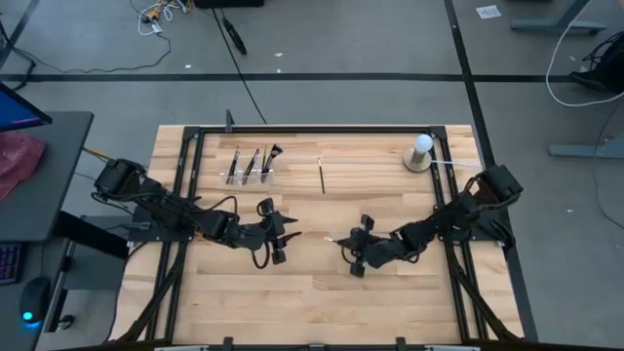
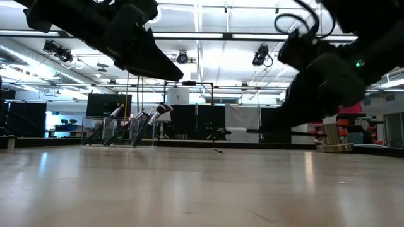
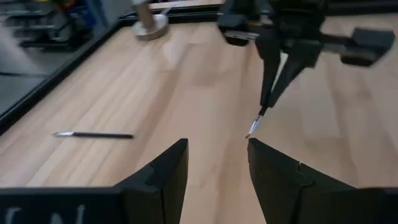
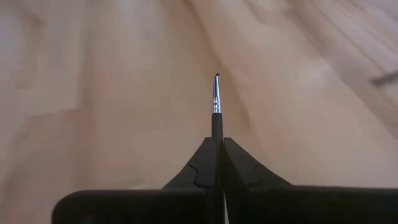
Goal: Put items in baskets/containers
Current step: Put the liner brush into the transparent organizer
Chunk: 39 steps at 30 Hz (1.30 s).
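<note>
My right gripper [image 1: 343, 242] hangs over the middle of the table, shut on a thin makeup brush [image 4: 216, 102] with a silver ferrule. Its tip [image 1: 330, 237] points toward my left gripper [image 1: 289, 235], which stands open a short way to the left with nothing between its fingers [image 3: 163, 171]. The clear holder [image 1: 252, 170] stands at the far left; several brushes lean inside it. Another dark brush [image 1: 322, 176] lies flat on the wood near the far middle, also seen in the left wrist view as the brush on the table [image 3: 93, 134]. My right gripper pinches the brush's dark handle [image 4: 216, 127] between its two fingers. The brush lies along the fingers, and its ferrule and small tip [image 3: 255, 124] stick out past the fingertips. The fingers slant downward toward the table's left. The brush is lifted clear of the wood.
A white ball on a round base [image 1: 419, 152] stands at the far right corner. A black frame [image 1: 312, 128] runs along the table's far edge and sides. Bare wood [image 1: 312, 302] lies toward the near edge.
</note>
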### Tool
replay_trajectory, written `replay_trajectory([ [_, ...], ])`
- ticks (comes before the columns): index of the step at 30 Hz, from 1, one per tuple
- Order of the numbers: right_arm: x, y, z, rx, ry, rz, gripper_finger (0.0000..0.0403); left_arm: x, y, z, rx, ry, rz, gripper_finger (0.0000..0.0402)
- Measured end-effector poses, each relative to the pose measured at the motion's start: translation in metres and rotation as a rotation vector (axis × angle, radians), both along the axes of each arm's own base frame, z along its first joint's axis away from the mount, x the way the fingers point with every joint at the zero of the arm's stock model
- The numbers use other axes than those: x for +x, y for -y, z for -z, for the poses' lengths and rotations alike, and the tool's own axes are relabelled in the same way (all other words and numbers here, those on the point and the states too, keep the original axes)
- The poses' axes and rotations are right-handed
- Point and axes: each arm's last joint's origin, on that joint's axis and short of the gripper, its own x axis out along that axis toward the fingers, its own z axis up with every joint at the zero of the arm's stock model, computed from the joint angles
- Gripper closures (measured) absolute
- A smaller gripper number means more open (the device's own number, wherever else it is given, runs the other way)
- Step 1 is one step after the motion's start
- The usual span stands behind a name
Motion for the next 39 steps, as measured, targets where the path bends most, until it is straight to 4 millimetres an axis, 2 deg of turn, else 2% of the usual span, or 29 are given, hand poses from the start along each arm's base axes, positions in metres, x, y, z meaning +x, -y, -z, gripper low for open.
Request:
replay_trajectory([
  [5,0.004,-0.017,-0.011,-0.001,0.092,-0.205,0.0396,-0.001,0.009,0.0,0.016,-0.027,0.13,0.0232],
  [10,0.012,-0.028,-0.032,-0.02,0.302,-0.399,0.0396,-0.002,0.02,-0.005,0.036,0.011,0.249,0.0232],
  [16,0.022,-0.019,-0.057,-0.122,0.544,-0.5,0.0395,-0.001,0.031,-0.014,0.068,0.102,0.345,0.0232],
  [20,0.028,-0.007,-0.067,-0.121,0.649,-0.53,0.0394,-0.001,0.034,-0.022,0.084,0.177,0.36,0.0232],
  [26,0.032,0.003,-0.07,-0.111,0.683,-0.551,0.0394,0.008,0.038,-0.025,0.11,0.325,0.359,0.0232],
  [32,0.032,0.004,-0.07,-0.107,0.682,-0.547,0.0393,0.019,0.043,-0.015,0.153,0.485,0.35,0.0232],
  [39,0.032,0.004,-0.07,-0.093,0.683,-0.545,0.0393,0.021,0.046,-0.012,0.153,0.533,0.45,0.0248],
])
